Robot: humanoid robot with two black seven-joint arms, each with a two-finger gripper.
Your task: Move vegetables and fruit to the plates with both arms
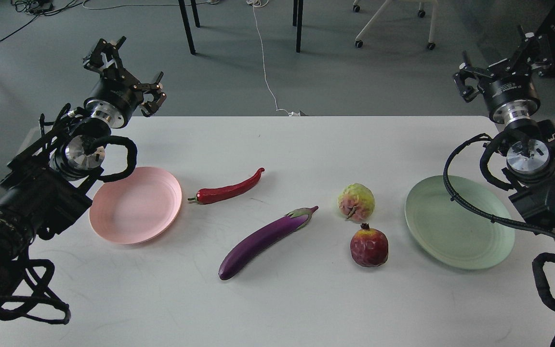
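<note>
A purple eggplant (264, 237) lies slanted at the table's middle, with a red chili pepper (229, 189) behind it to the left. To the right sit a bumpy yellow-green and pink fruit (356, 201) and, nearer me, a dark red pomegranate (369, 247). An empty pink plate (135, 205) rests at the left and an empty green plate (458, 221) at the right. My left gripper (125, 74) hangs open beyond the table's far left corner, holding nothing. Beyond the far right corner my right gripper (501, 60) is raised, open and empty too.
The white table (297, 303) has its far edge just in front of the grippers. Beyond it are grey floor, black table legs (188, 29), a white cable (265, 72) and a wheeled chair base (393, 24). Black cable loops hang off both arms near the plates.
</note>
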